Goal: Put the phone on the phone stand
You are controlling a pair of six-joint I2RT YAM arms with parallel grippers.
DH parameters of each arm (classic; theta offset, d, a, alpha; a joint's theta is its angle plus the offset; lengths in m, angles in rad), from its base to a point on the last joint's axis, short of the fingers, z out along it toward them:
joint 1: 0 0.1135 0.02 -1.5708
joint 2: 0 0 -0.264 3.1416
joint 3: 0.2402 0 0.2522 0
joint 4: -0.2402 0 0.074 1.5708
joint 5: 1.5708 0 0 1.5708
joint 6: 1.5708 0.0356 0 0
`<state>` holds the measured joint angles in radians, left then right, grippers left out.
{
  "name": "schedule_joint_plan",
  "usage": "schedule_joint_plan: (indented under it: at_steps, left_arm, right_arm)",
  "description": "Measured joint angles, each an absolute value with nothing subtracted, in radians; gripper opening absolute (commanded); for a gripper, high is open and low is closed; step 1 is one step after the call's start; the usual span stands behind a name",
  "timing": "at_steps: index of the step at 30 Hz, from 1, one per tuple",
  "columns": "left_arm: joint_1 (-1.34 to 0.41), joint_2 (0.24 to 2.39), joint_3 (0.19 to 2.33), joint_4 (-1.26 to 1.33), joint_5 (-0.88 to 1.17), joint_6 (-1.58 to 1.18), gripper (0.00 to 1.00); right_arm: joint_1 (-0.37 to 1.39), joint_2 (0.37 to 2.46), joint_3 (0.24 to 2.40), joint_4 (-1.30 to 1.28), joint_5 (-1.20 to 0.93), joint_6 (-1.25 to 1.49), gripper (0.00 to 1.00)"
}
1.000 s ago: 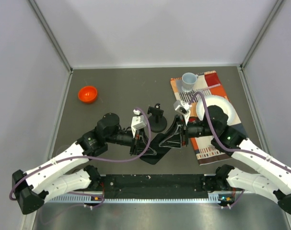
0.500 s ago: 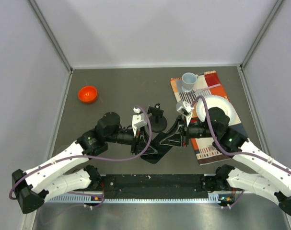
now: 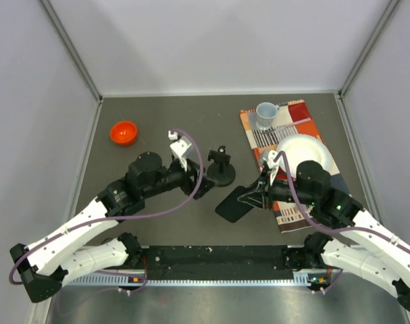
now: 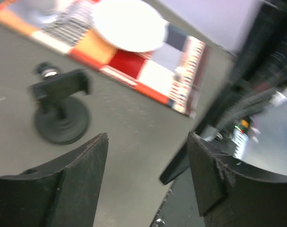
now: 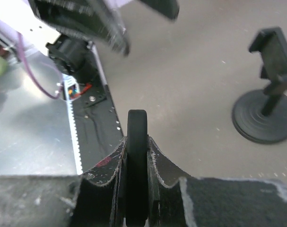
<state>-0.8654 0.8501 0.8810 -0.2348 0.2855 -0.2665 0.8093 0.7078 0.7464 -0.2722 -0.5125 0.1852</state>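
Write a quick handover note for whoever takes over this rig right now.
Left gripper: open, holding nothing, beside the phone stand.
Right gripper: shut on the phone, pinching it by one edge, just on the stand's near side.
Done: phone grasped.
Left: the stand holds nothing yet; carry the phone over, seat it on the stand, release.

The small black phone stand with a round base (image 3: 220,170) stands near the middle of the dark grey table (image 3: 157,115), with the left tool (image 4: 148,139) just beside it on the left and the thin flat black phone (image 3: 232,204) near it at the front right, between the fingers of the right tool (image 5: 137,146). The small orange bowl (image 3: 123,132) lies well apart at the rear left, and on the striped orange cloth (image 3: 296,111) at the right the white mug (image 3: 265,113) stands behind the round white plate (image 3: 302,150).
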Motion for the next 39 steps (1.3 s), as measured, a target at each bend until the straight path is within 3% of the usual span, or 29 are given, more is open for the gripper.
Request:
schedule_joint_plan:
  at_steps: [1, 2, 4, 5, 7, 9, 14, 21, 24, 28, 33, 39]
  left_arm:
    - [-0.863, 0.867, 0.907, -0.265, 0.208, -0.27, 0.76]
    - [-0.862, 0.892, 0.936, -0.297, 0.134, -0.273, 0.94]
    - [-0.858, 0.947, 0.987, -0.339, 0.032, -0.265, 0.91]
    - [-0.855, 0.974, 1.003, -0.353, -0.002, -0.258, 0.75]
    - [-0.853, 1.019, 1.018, -0.376, -0.055, -0.258, 0.6]
    - [-0.853, 1.051, 1.018, -0.379, -0.088, -0.255, 0.5]
    - [-0.856, 1.064, 0.946, -0.264, -0.145, -0.235, 0.38]
    - [-0.931, 1.063, 0.814, -0.12, -0.301, -0.228, 0.42]
    - [-0.977, 1.066, 0.797, -0.044, -0.378, -0.203, 0.39]
    - [-0.982, 1.137, 0.826, -0.01, -0.425, -0.183, 0.26]
    - [-0.982, 1.259, 0.896, -0.047, -0.444, -0.182, 0.3]
    - [-0.976, 1.264, 0.896, -0.057, -0.448, -0.183, 0.32]
  right_arm:
    - [0.809, 0.694, 0.748, -0.307, -0.482, 0.166, 0.0]
    - [0.809, 0.681, 0.752, -0.347, -0.451, 0.146, 0.0]
    - [0.809, 0.662, 0.764, -0.414, -0.398, 0.115, 0.0]
    - [0.809, 0.655, 0.774, -0.45, -0.37, 0.101, 0.0]
    - [0.809, 0.641, 0.794, -0.51, -0.311, 0.079, 0.0]
    - [0.809, 0.632, 0.807, -0.543, -0.272, 0.07, 0.0]
    - [0.809, 0.588, 0.82, -0.585, -0.215, 0.072, 0.0]
    - [0.809, 0.55, 0.82, -0.599, -0.199, 0.091, 0.0]
    - [0.809, 0.545, 0.82, -0.6, -0.2, 0.101, 0.0]
    - [0.809, 0.543, 0.82, -0.599, -0.206, 0.106, 0.0]
    - [0.809, 0.54, 0.82, -0.599, -0.217, 0.115, 0.0]
    - [0.809, 0.517, 0.82, -0.599, -0.224, 0.126, 0.0]
